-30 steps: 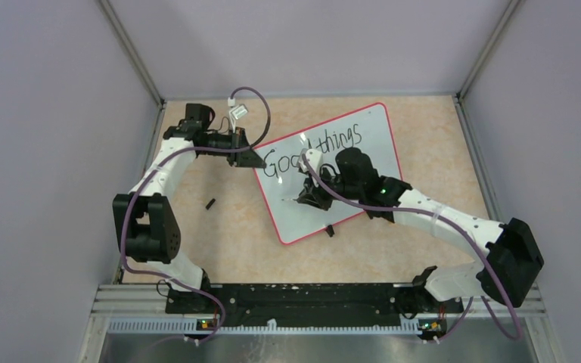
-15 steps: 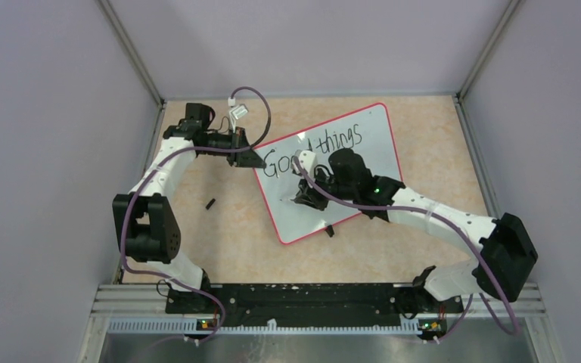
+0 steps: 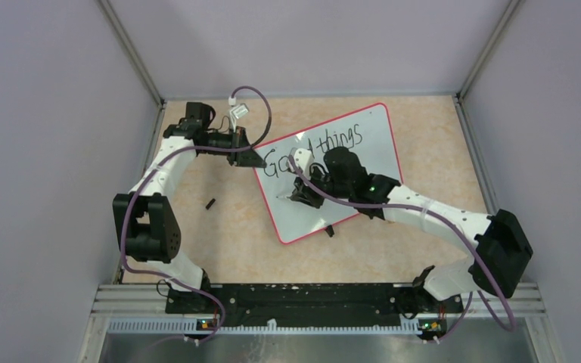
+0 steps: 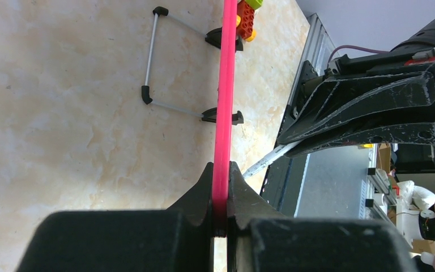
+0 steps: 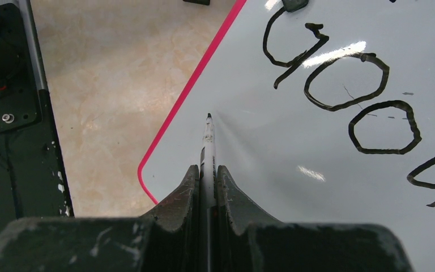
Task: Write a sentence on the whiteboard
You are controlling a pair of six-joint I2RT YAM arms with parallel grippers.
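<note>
On the beige marbled counter (image 3: 219, 234), the left gripper (image 4: 220, 170) pinches the thin red frame of the glossy white whiteboard (image 3: 296, 221), while the right gripper (image 5: 207, 173) clamps a slim marker (image 5: 207, 141) whose black tip meets the blank surface near the black handwritten lettering (image 3: 346, 137).

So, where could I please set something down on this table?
Free: the beige tabletop between the red-framed white whiteboard and the right wall, and the near strip before the black base rail. Crowded: the board's left corner, clamped by the left gripper, and its middle, under the right gripper holding a white marker.
</note>
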